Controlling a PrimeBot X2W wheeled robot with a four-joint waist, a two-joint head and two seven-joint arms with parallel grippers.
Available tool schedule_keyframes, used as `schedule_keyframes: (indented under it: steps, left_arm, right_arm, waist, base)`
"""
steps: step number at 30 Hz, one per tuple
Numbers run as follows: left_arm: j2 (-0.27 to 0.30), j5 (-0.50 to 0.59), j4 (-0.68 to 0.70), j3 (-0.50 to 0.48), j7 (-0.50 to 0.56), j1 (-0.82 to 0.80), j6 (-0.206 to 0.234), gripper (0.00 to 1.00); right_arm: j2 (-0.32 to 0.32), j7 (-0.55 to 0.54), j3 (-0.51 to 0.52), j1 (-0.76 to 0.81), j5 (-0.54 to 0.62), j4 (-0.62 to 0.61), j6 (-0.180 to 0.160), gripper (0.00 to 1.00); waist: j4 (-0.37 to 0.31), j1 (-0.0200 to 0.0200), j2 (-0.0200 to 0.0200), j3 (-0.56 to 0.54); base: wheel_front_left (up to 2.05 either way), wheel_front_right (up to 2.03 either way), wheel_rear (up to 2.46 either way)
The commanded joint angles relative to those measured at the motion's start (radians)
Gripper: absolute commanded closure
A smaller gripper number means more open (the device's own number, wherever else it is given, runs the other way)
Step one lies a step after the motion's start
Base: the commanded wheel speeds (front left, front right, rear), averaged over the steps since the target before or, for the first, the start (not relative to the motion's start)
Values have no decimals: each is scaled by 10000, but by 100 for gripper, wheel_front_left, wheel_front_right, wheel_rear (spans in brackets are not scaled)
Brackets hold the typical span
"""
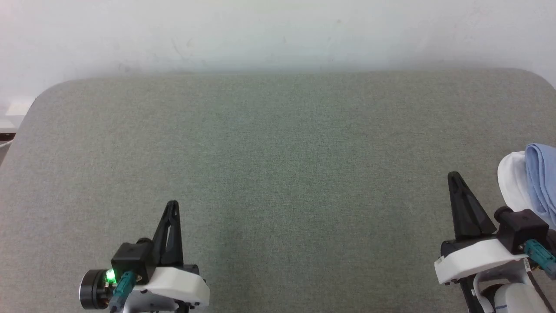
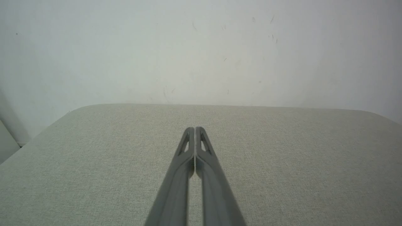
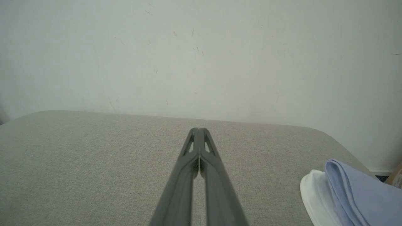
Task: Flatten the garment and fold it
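The garment, light blue with a white part, lies folded at the table's right edge, partly cut off by the head view's border. In the right wrist view the garment sits at the lower right, to the right of the fingers. My right gripper is shut and empty, just left of the garment without touching it; in its own view the right gripper has its tips pressed together. My left gripper is shut and empty near the front left, its tips also closed in the left wrist view.
A grey fabric-covered table with rounded corners spreads in front of me. A white wall stands right behind its far edge. The table's left edge drops off at the far left.
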State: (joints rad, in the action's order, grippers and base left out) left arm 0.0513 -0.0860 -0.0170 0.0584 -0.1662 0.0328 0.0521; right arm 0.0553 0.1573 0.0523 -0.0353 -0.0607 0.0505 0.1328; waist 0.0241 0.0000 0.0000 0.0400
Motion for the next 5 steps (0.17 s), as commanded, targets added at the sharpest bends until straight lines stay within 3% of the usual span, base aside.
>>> schedule_keyframes:
  steps: [1, 5]
  left_arm:
    - [-3, 129, 40, -67, 49, -117, -134, 100]
    - [-3, 165, 46, -93, 130, -128, -153, 100]
  right_arm:
    - [-19, -57, -52, 128, 84, -38, -8, 100]
    - [-20, -133, -76, 139, 110, -61, -8, 100]
  waist:
    - [-3, 0, 0, -5]
    - [-15, 0, 0, -25]
  base:
    - [0, 0, 0]
    - [0, 0, 0]
